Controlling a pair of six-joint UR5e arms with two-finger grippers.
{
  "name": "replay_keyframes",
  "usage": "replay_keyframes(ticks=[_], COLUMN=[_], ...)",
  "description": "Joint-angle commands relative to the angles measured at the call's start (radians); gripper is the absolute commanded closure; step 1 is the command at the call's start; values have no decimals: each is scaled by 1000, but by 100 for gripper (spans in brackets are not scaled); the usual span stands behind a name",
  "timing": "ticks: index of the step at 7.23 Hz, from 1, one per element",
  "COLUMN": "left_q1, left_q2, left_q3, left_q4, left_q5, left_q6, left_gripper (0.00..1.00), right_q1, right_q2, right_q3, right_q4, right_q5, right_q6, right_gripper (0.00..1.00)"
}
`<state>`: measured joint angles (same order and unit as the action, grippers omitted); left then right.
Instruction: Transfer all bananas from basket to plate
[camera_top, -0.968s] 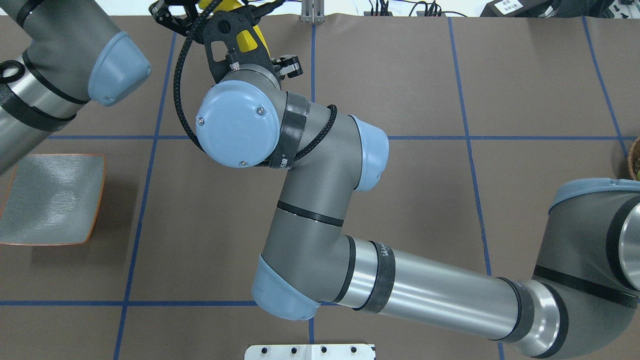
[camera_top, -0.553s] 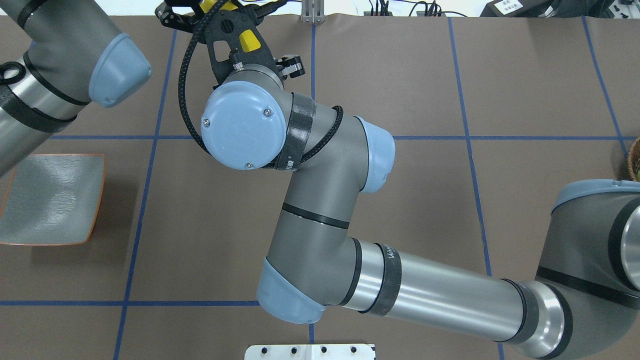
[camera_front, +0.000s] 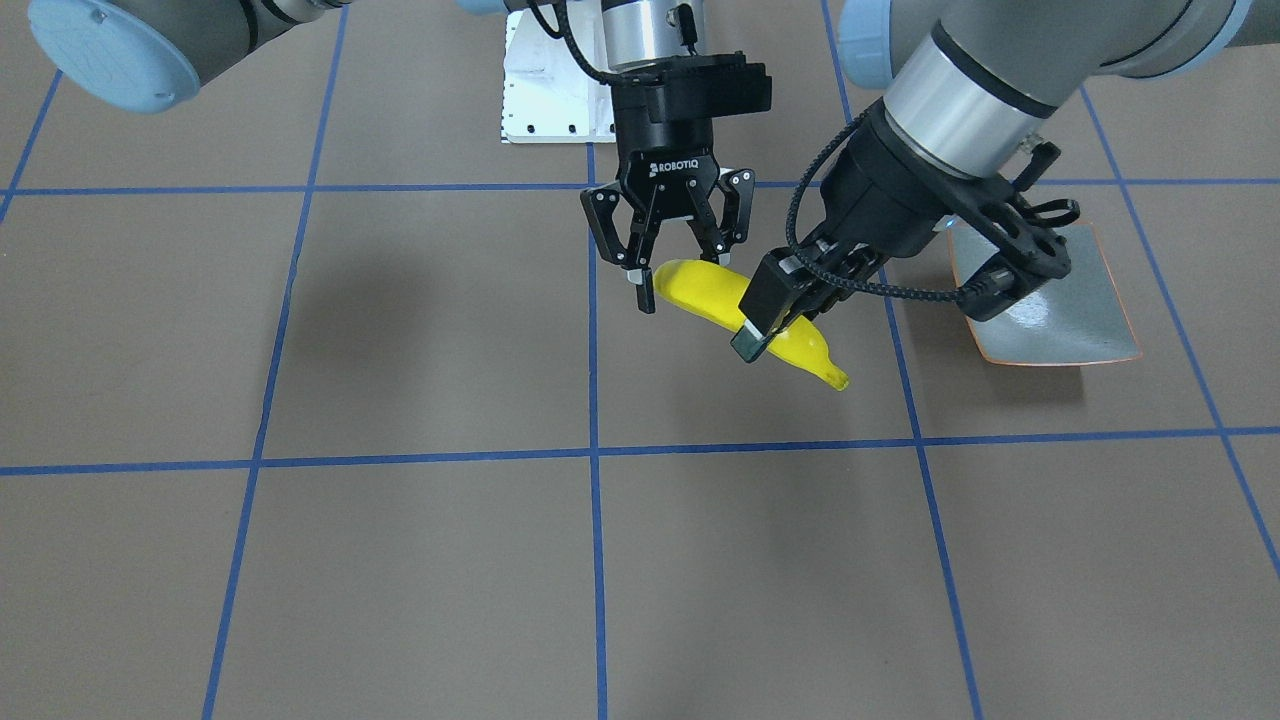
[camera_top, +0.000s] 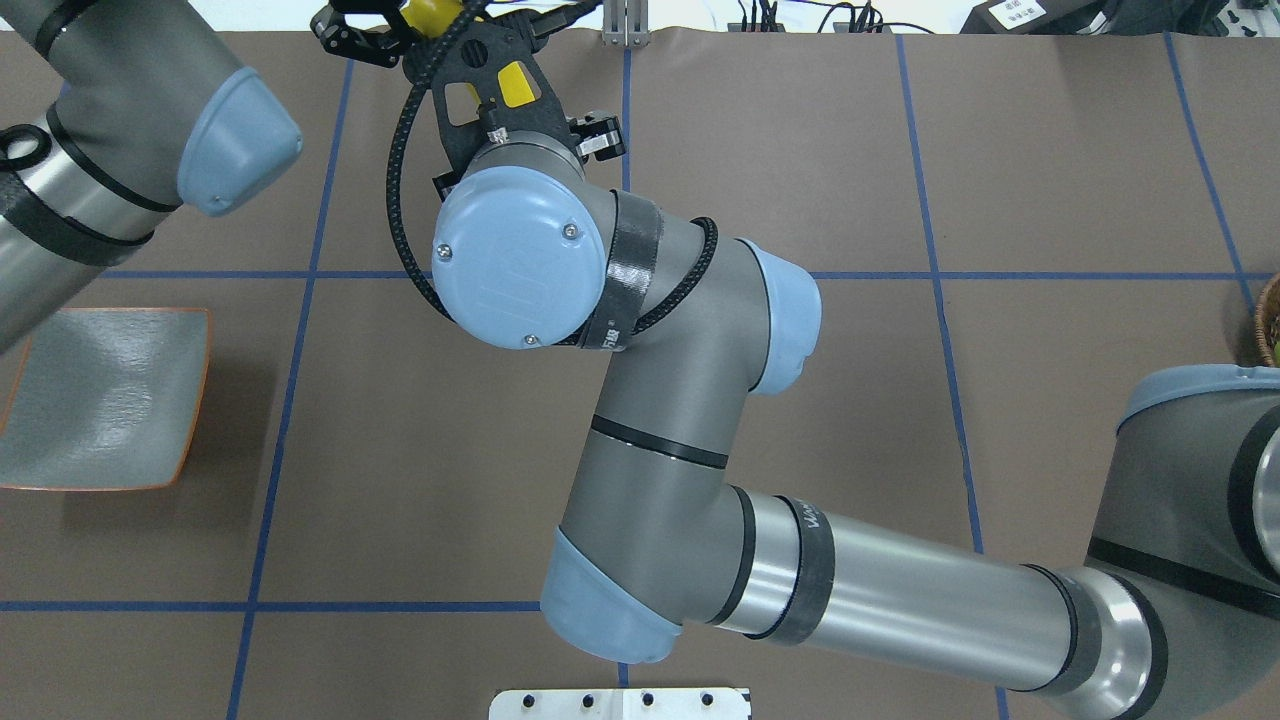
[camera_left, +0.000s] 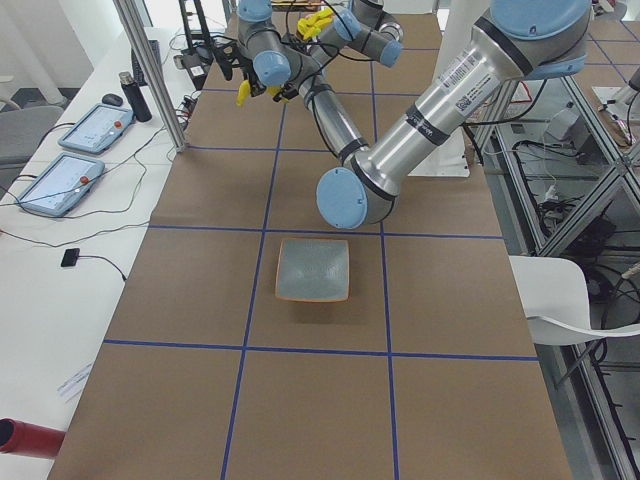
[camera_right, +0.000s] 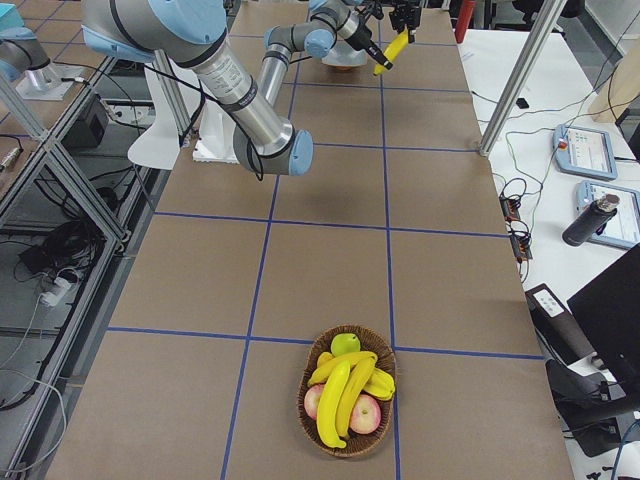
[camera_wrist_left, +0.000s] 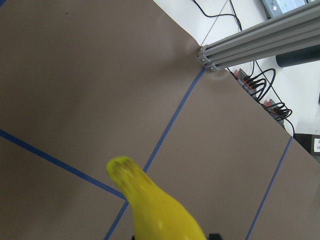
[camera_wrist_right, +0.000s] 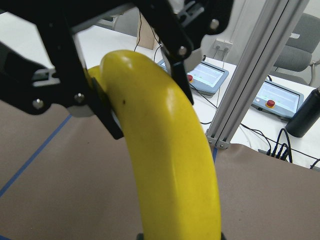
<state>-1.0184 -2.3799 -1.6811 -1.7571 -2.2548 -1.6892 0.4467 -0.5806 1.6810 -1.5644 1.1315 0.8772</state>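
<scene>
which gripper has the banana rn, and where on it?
Left gripper holds the banana around its middle. Right gripper looks open, fingers spread around the banana's other end.

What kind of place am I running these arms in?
Most likely a robotics lab workcell: a paper-covered table marked with a blue tape grid, aluminium frame posts, and teach pendants on the side bench.
</scene>
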Motion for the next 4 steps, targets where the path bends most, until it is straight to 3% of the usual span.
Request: replay_keyframes(ticks=[1,3,4], left_q1=[1,-2,-2], left_q2=[2,11,36], left_q3=[0,-3,-37], left_q4=[1,-1,-1], left_q5=[0,1,0], left_q6=[2,12,17], left_gripper=[100,100,100], right_q1=[16,102,188], right_q2=[-51,-83,-118], right_q3=[93,143,143], right_q4=[-3,-51,-57], right_q5=[124,270,409], right_q6=[3,2,-10], right_gripper=[1,0,0])
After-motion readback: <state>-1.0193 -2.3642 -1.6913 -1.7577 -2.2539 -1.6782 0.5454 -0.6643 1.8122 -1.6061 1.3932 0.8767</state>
